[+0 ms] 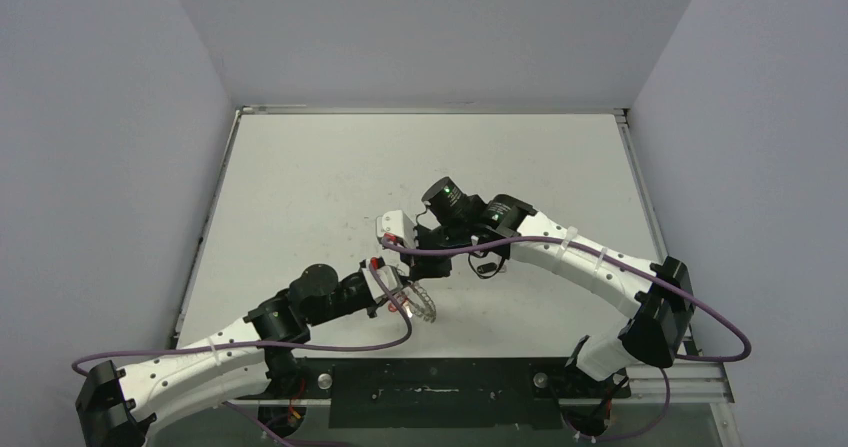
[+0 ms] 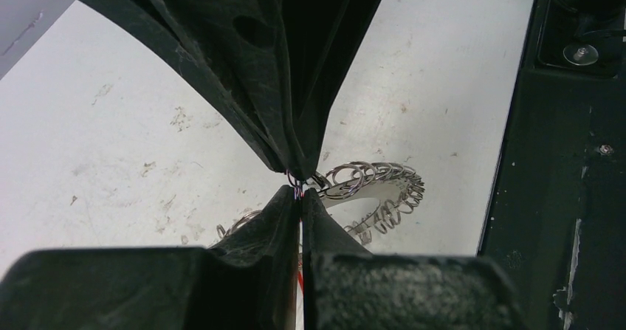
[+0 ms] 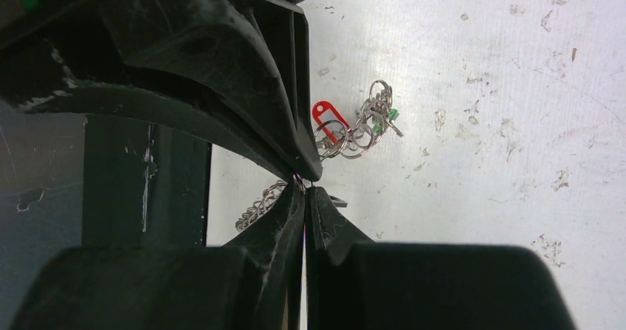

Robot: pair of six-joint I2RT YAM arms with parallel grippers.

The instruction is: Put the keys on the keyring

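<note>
The keyring is a grey ring with a frilly coiled edge, held up in the air near the table's front edge. My left gripper is shut, its tips right at the ring's edge. My right gripper is also shut and meets the left one tip to tip from the opposite side. A thin glint shows where the tips meet; I cannot tell what is pinched. Part of the keyring shows left of the right fingers. No key shows clearly.
A cluster of small split rings with a red tag and a green tag hangs in the air just beyond the tips. The dark front rail runs below and to one side of the keyring. Purple cables loop over both arms.
</note>
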